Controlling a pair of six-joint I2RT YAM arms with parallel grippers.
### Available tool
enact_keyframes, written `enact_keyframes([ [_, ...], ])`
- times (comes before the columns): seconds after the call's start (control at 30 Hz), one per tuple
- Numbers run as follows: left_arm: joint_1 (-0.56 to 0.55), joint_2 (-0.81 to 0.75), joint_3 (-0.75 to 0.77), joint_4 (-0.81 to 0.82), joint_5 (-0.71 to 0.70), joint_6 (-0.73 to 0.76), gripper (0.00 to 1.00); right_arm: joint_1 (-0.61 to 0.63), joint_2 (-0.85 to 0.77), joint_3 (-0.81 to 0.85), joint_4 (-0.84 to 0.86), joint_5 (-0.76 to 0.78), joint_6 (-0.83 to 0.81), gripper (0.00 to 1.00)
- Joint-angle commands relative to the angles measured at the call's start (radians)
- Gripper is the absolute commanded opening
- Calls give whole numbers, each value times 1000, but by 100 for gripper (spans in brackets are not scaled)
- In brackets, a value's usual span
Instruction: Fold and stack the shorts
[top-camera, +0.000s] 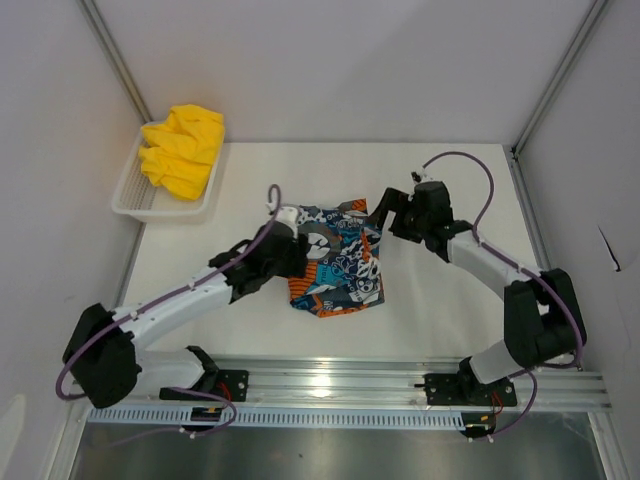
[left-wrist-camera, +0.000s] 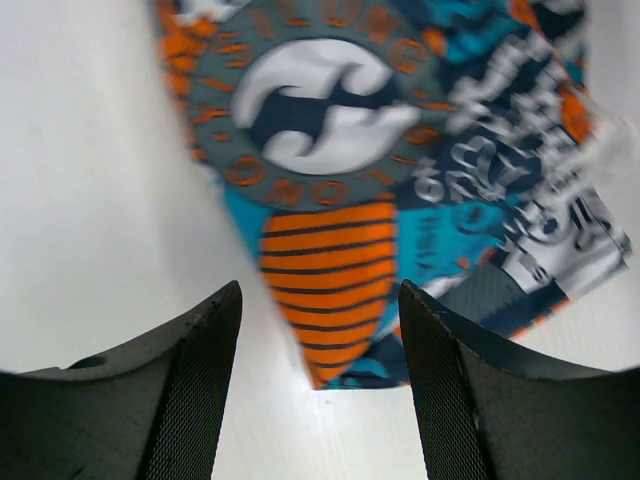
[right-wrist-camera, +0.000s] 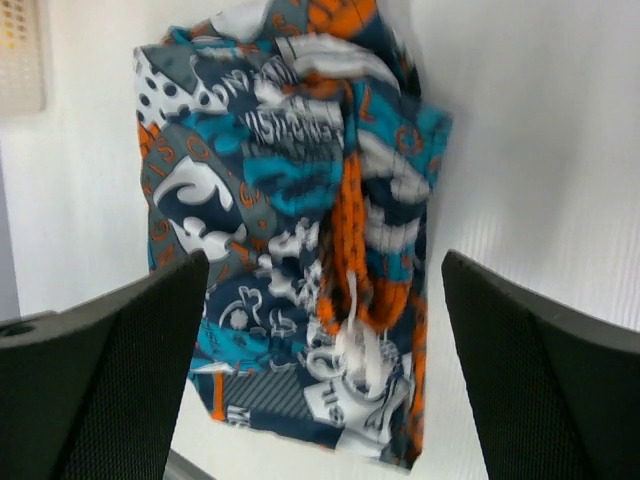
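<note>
On the white table the printed shorts lie roughly folded at centre, and the yellow shorts sit bunched in the basket. The left gripper and right gripper hover spread, holding nothing. One risk is a fingertip snagging the loose fold and dragging it apart.

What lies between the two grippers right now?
The printed shorts, lying on the table between the left gripper and the right gripper. The top view shows it; both sets of jaws stand open, holding nothing.
</note>
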Motion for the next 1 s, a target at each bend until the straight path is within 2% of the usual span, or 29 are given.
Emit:
enact_keyframes([
  [0.0,144,-121,-55,12,75,-105,66,111,-148,-83,20,249,199,99],
  [0.03,163,-135,-65,7,81,-118,66,148,-169,-95,3,297,224,99],
  [0.07,181,-147,-69,-11,78,-129,66,186,-189,-104,-23,406,250,99],
  [0.1,196,-159,-69,-19,83,-137,66,264,-215,-104,-52,467,338,99],
  [0.17,227,-162,-75,-30,75,-149,66,333,-231,-103,-142,536,428,99],
  [0.2,229,-167,-75,-44,66,-154,66,367,-234,-97,-174,597,548,99],
  [0.3,236,-176,-87,-48,51,-154,66,491,-240,-92,-314,668,773,98],
  [0.43,240,-219,-95,-57,34,-163,66,645,-231,-98,-334,708,966,98],
  [0.73,240,-300,-105,-103,-15,-174,66,783,-111,-119,-281,719,1276,97],
  [0.97,240,-372,-167,-91,-35,-184,66,825,-12,-175,-147,751,1394,96],
])
